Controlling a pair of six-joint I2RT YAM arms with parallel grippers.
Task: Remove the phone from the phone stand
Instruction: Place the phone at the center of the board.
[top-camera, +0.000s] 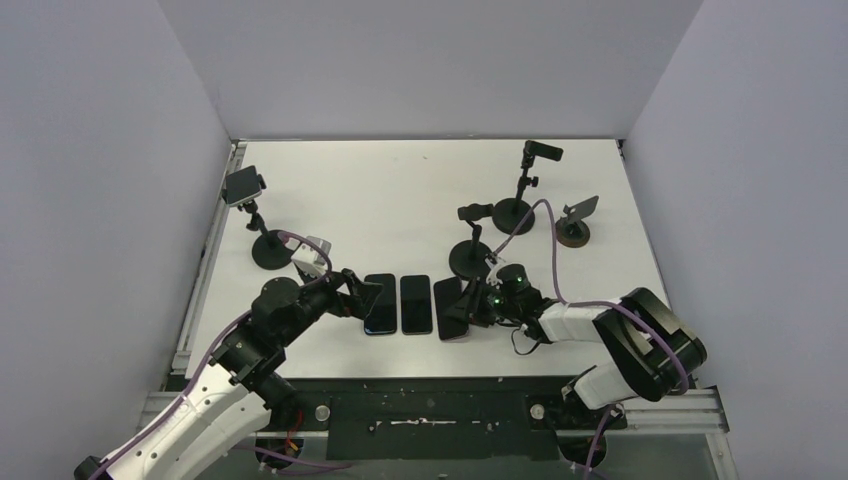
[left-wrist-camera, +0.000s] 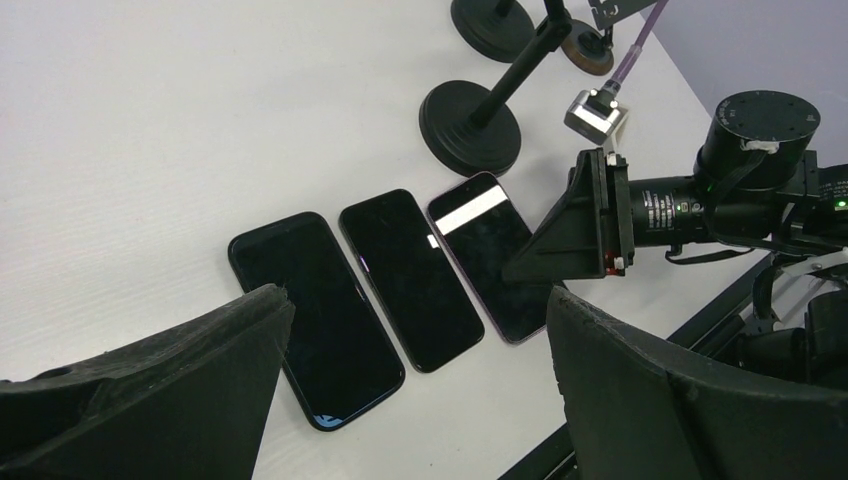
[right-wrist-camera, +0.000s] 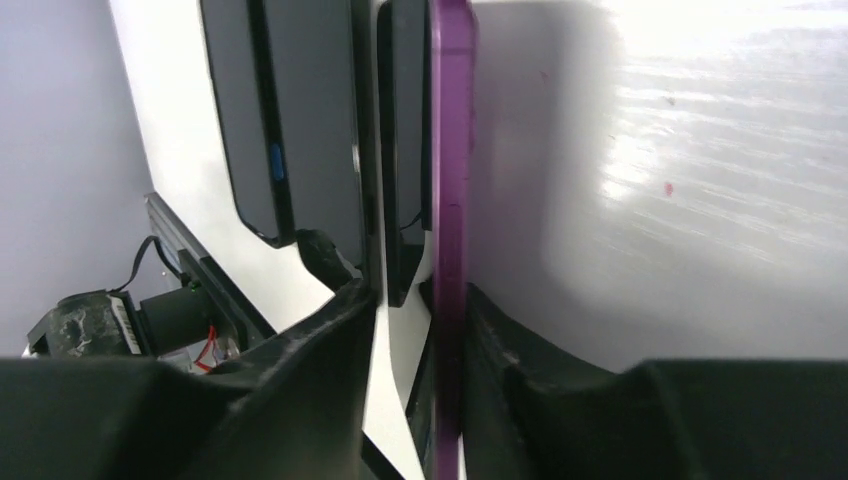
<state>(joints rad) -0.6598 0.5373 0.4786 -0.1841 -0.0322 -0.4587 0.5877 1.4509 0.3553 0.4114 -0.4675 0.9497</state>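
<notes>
Three dark phones lie side by side on the white table: the left phone (top-camera: 380, 303), the middle phone (top-camera: 415, 304) and a purple-edged phone (top-camera: 450, 308). My right gripper (top-camera: 468, 315) is low at the purple phone's near right edge. In the right wrist view its jaws (right-wrist-camera: 420, 292) straddle the purple edge (right-wrist-camera: 450, 150); one finger touches it, and a gap shows at the other. My left gripper (top-camera: 362, 293) is open and empty above the left phone (left-wrist-camera: 315, 320). A phone (top-camera: 243, 186) sits clamped in the far-left stand (top-camera: 272, 250).
An empty stand (top-camera: 470, 257) stands just behind the purple phone. A taller stand (top-camera: 513, 213) with a dark clamp head (top-camera: 541, 152) and a small round-based stand (top-camera: 575, 230) are at the back right. The table's near edge rail (top-camera: 430, 365) is close to the phones.
</notes>
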